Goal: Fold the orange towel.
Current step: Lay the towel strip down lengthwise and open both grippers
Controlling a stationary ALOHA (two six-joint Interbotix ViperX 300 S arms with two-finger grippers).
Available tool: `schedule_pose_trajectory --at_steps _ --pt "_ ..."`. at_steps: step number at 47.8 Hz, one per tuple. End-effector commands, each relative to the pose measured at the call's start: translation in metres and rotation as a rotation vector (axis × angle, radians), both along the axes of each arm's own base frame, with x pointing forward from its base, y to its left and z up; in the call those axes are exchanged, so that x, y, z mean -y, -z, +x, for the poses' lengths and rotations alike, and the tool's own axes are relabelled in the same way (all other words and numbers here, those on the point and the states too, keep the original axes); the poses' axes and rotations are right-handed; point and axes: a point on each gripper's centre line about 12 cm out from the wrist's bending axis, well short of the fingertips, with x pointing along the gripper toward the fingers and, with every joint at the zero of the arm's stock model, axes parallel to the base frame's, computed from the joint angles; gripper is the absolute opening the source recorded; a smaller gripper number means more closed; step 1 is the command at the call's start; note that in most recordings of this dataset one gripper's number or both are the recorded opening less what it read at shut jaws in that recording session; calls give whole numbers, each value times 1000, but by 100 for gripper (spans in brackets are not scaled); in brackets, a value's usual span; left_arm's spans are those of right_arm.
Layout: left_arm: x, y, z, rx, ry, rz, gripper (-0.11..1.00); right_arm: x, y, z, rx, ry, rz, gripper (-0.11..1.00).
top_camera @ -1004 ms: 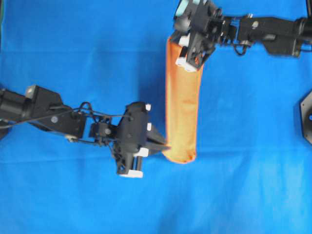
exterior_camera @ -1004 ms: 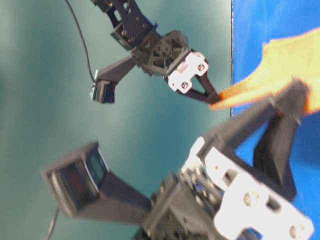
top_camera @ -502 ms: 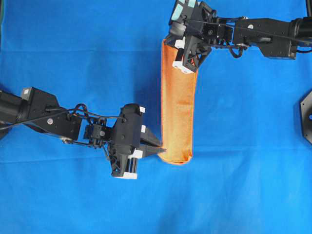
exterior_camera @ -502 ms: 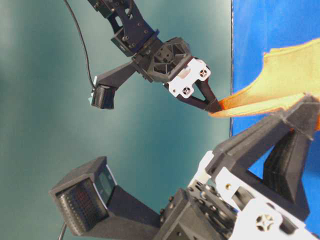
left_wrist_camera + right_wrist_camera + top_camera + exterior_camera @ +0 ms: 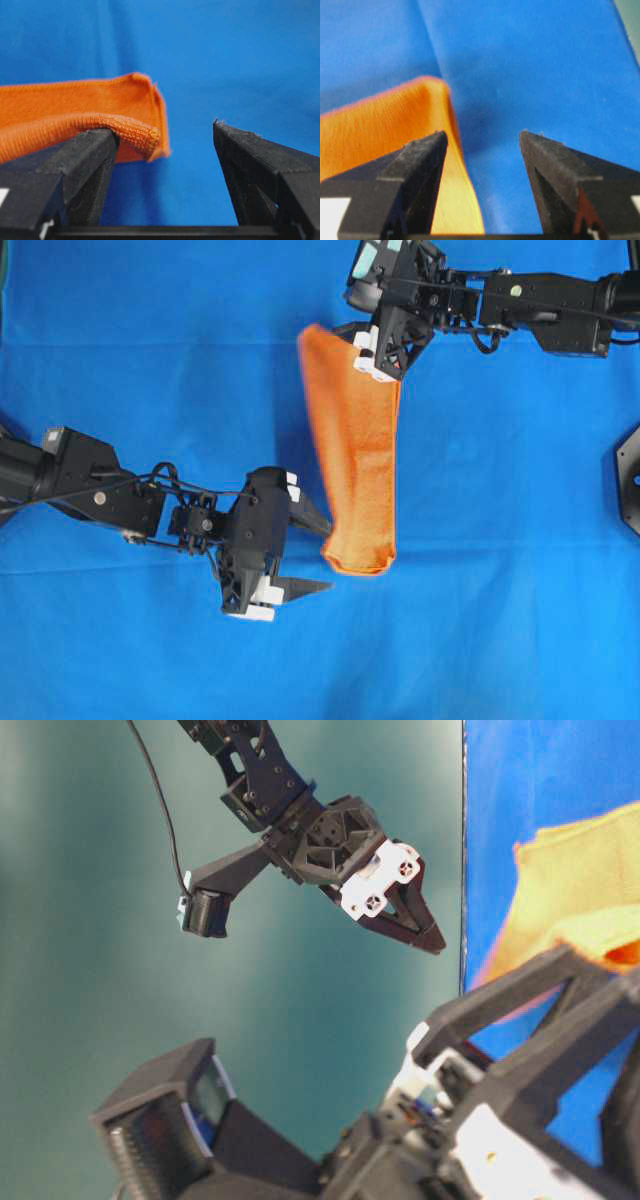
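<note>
Blue cloth point(image 5: 150, 340) is covering the whole table, and the orange towel point(image 5: 355, 460) is dropping onto it as a long folded strip. Left gripper point(image 5: 312, 558) and right gripper point(image 5: 482, 145) are standing spread apart at opposite ends, gripping nothing.

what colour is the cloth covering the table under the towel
Bright blue, plain with no pattern. The table cloth shows best in the overhead view.

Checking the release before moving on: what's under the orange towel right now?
Only the blue table cover shows around the orange towel. The towel is dropping, folded into a long strip, so its lower layer and whatever it covers are hidden.
</note>
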Motion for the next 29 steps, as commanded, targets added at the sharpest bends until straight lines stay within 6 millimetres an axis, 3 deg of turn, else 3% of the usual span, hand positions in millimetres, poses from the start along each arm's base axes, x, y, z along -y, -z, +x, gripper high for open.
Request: schedule_pose_trajectory --at_steps 1,18,29 --pt "-1 -29 -4 26 3 -4 67 -1 -13 0 20 -1 -14 61" --pt "-9 -70 -52 -155 9 21 67 -24 -51 -29 59 -9 -34 62" --pt "-18 -100 -82 -60 1 2 67 -58 -72 -65 146 -29 -2 62"
